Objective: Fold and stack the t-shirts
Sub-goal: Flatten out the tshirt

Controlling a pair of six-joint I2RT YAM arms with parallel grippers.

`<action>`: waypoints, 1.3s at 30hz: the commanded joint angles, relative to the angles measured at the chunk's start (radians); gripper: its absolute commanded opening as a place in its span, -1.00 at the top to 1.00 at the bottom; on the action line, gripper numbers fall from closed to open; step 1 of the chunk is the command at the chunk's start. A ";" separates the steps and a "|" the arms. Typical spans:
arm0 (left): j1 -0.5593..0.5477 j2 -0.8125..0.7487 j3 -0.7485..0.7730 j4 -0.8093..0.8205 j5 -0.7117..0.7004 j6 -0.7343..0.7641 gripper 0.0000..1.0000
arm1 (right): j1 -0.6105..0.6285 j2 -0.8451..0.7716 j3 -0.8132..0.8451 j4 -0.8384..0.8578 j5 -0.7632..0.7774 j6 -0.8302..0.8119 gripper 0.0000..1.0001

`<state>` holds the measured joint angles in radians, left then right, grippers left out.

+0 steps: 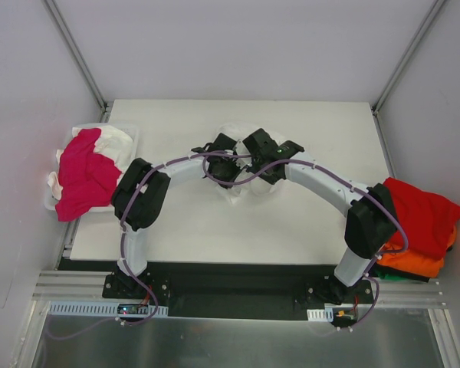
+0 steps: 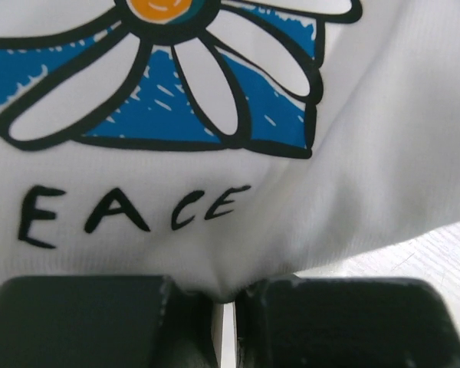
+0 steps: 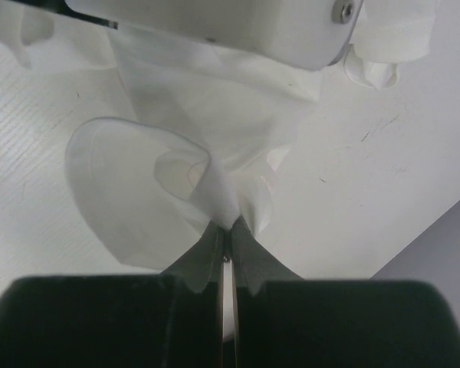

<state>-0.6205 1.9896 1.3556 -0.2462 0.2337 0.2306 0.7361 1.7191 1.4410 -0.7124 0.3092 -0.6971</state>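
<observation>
The white t-shirt with the blue daisy print point(image 1: 241, 192) lies bunched at the table's middle, mostly hidden under both wrists. My left gripper point(image 1: 224, 165) is shut on its cloth; the left wrist view shows the daisy and the letters "EACE" point(image 2: 130, 211) right above the closed jaws point(image 2: 226, 307). My right gripper point(image 1: 264, 157) is shut on a pinched fold of the same white shirt point(image 3: 176, 192), the fold caught between the fingertips point(image 3: 227, 234). A magenta-pink t-shirt point(image 1: 84, 172) lies over white ones at the left. Red point(image 1: 418, 211) and orange point(image 1: 414, 262) t-shirts lie folded at the right.
A white bin point(image 1: 130, 136) at the table's left edge holds the pink and white shirts. The stack at the right hangs over the table's right edge, with a green piece point(image 1: 387, 273) under it. White walls close in at left, right and back.
</observation>
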 commanded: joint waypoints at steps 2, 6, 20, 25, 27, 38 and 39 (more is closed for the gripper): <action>-0.062 0.021 0.030 0.005 0.006 0.050 1.00 | 0.009 0.001 -0.007 0.047 -0.001 0.016 0.98; -0.062 -0.001 0.022 0.005 -0.045 0.059 1.00 | 0.008 -0.018 -0.017 0.051 0.014 0.013 0.99; -0.047 -0.291 0.002 0.010 -0.305 0.151 1.00 | 0.003 -0.122 0.015 0.070 0.194 -0.053 0.99; -0.044 -0.382 0.004 0.012 -0.381 0.173 1.00 | -0.018 -0.156 0.016 0.090 0.272 -0.094 0.99; -0.041 -0.396 -0.001 0.016 -0.431 0.193 1.00 | -0.033 -0.165 0.019 0.091 0.295 -0.105 0.99; -0.015 -0.448 -0.036 0.050 -0.547 0.220 1.00 | -0.104 -0.219 0.010 0.100 0.341 -0.151 0.98; -0.012 -0.451 -0.038 0.051 -0.553 0.219 1.00 | -0.110 -0.220 0.009 0.100 0.349 -0.153 0.99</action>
<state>-0.6399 1.5955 1.3239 -0.2470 -0.2523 0.4316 0.6445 1.5494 1.4418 -0.6064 0.5758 -0.8322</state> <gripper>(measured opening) 0.008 0.030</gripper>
